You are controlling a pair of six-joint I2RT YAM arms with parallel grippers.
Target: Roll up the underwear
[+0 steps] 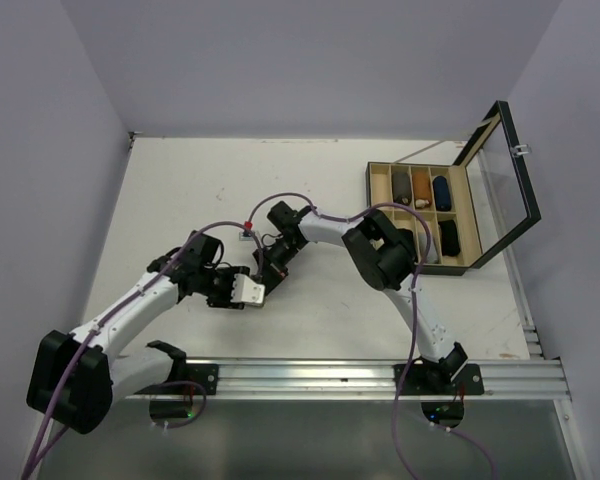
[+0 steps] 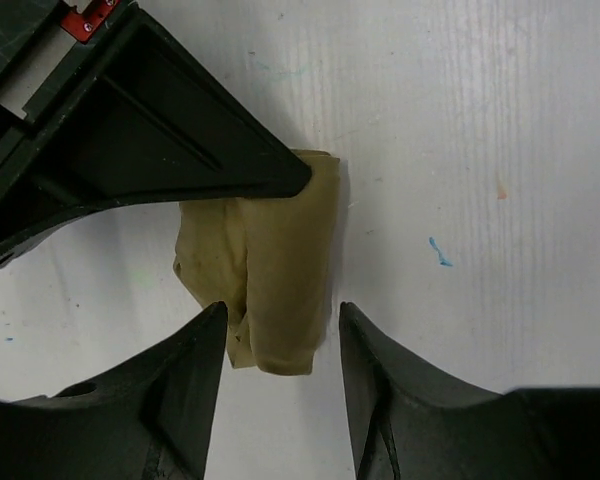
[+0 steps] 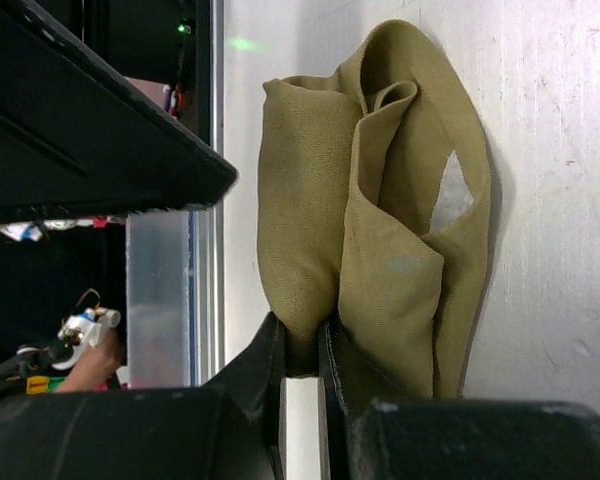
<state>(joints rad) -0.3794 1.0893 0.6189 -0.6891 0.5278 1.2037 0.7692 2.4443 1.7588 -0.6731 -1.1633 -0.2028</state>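
The olive-tan underwear [image 2: 270,255] lies bunched into a loose roll on the white table. My left gripper [image 2: 280,320] is open, its two fingertips on either side of the roll's near end. My right gripper [image 3: 302,340] is shut on a fold at the edge of the underwear [image 3: 380,210]. In the left wrist view the right gripper's dark finger [image 2: 280,180] rests on the roll's far end. From above, both grippers meet at the table's middle, the left gripper [image 1: 250,292] just left of the right gripper [image 1: 264,274], and they hide the cloth.
An open compartment box [image 1: 378,205] stands at the right, holding several rolled items, its glass lid [image 1: 500,180] raised toward the right. A metal rail [image 1: 380,378] runs along the near edge. Purple walls enclose the table.
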